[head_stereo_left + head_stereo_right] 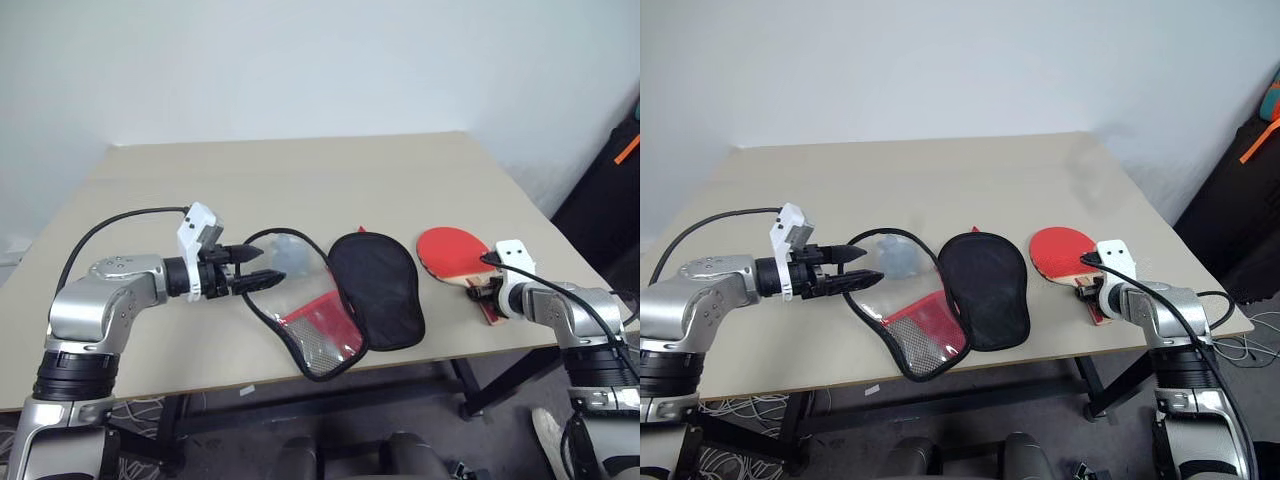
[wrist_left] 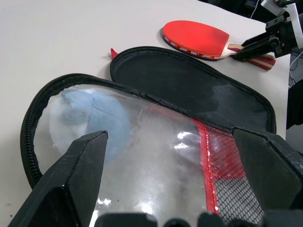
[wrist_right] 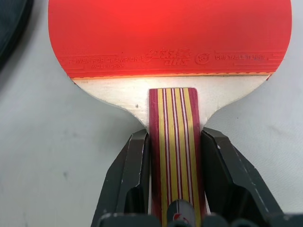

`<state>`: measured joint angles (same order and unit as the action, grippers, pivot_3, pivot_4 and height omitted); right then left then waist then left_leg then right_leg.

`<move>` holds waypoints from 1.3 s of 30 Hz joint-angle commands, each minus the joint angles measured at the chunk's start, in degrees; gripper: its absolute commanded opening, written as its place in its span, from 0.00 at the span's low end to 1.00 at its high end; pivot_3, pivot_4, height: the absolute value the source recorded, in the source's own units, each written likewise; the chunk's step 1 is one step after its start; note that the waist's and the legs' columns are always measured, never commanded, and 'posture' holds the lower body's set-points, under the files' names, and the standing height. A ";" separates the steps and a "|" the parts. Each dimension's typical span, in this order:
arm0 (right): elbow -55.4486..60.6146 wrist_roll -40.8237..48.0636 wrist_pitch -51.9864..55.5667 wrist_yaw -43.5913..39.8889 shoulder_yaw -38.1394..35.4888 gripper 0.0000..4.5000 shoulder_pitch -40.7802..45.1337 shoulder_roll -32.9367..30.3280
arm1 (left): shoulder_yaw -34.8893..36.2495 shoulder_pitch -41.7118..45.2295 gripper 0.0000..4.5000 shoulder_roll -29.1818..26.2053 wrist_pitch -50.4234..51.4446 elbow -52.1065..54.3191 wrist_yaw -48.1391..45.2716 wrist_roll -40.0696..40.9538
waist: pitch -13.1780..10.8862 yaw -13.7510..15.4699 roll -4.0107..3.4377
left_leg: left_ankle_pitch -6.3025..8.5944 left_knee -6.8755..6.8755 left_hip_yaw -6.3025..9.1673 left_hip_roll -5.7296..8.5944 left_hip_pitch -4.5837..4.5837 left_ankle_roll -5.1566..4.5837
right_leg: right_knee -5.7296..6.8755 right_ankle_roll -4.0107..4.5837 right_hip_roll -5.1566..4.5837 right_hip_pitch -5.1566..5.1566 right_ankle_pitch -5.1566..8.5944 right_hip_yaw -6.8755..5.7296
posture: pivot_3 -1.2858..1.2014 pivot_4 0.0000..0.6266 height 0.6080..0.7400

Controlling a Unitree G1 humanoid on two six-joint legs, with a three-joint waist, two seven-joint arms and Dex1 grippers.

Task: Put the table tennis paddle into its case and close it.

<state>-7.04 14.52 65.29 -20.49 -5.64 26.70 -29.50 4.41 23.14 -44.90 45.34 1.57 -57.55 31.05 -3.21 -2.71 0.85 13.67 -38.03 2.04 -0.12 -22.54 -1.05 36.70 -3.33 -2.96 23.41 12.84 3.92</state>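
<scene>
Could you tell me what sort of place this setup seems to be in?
Probably a lab or test room: a plain beige table against a bare white wall, with loose cables on the floor.

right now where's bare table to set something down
The far half of the table beyond the case and paddle is bare. The near edge is crowded: left gripper over the clear half, right gripper clamping the handle.
</scene>
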 commanded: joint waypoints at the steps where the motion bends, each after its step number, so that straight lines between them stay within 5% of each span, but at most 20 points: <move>1: 1.92 2.48 1.14 3.49 -7.68 0.26 4.64 3.11 | 0.25 1.66 1.00 0.21 -1.43 0.37 0.02 -0.28 | -0.01 -0.02 -0.03 | 0.00 0.00 -0.01 0.00 0.00 0.00 | 0.00 -0.01 0.00 0.00 -0.01 0.01 | 0.52 0.00 1.00; 8: 17.42 9.08 10.23 3.50 -5.67 0.26 7.82 12.82 | -0.20 1.87 1.00 0.54 -2.09 -0.54 -0.30 -0.71 | -0.02 -0.52 -0.14 | 0.00 0.19 -0.01 -0.13 -0.01 0.00 | 0.07 -0.02 0.16 0.19 -0.02 0.09 | 0.52 0.00 1.00; 18: 25.43 7.71 20.77 11.44 -1.33 0.26 5.99 27.17 | -0.26 1.42 1.00 0.73 -2.37 -0.65 -0.37 -0.80 | -0.01 0.00 -0.12 | 0.00 0.10 0.03 -0.12 -0.05 0.02 | 0.08 -0.02 0.10 0.16 -0.03 -0.01 | 0.52 0.00 1.00; 39: 26.63 1.91 25.73 16.91 0.62 0.26 4.99 27.96 | -0.35 1.21 1.00 1.33 -2.84 -1.15 -0.29 -0.81 | -0.01 -0.32 -0.13 | 0.00 0.15 0.02 -0.13 -0.05 0.03 | 0.06 -0.01 0.10 0.19 -0.03 -0.02 | 0.52 0.00 1.00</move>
<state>16.79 17.68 90.73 -4.80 -4.55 29.93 -1.02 3.41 23.23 -43.41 43.67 0.00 -57.63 30.17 -3.22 -3.03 0.72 13.67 -37.88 2.07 -0.26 -22.59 -1.02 36.77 -3.34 -2.85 23.60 12.81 3.89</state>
